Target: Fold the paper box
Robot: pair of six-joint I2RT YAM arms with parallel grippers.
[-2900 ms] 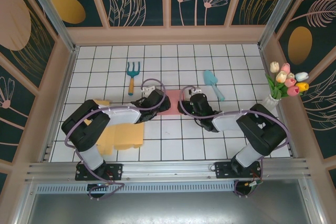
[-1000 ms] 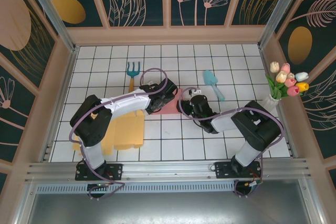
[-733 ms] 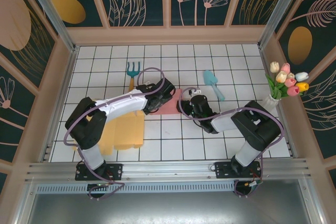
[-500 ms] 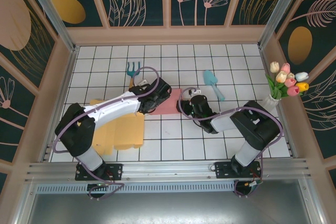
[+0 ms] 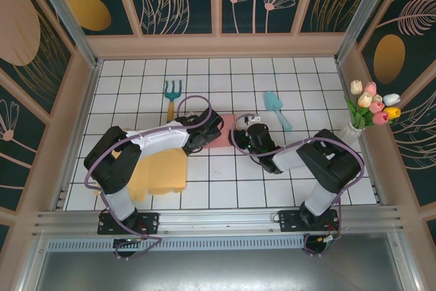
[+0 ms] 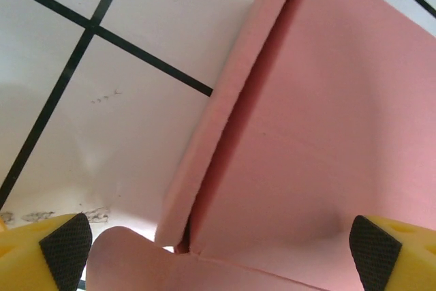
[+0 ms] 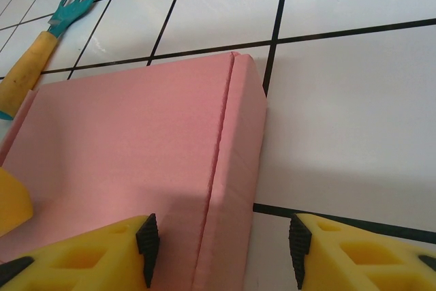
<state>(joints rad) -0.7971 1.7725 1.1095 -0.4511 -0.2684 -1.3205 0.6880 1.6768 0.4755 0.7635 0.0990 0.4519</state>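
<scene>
Two paper boxes (image 5: 223, 129), one rake (image 5: 170, 100) and one trowel (image 5: 276, 108) lie on tiles (image 5: 225, 182).

Teal hand rake (image 5: 171, 100) left, teal trowel (image 5: 277, 109) right, tulip vase (image 5: 352, 131) by right wall.

Blk/white arms (image 5: 157, 142), purple cables (image 5: 193, 97), yellow fingers (image 7: 75, 257)

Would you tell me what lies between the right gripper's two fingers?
Right wrist view: the folded side edge of the pink paper box and a strip of white table, within the right gripper.
</scene>
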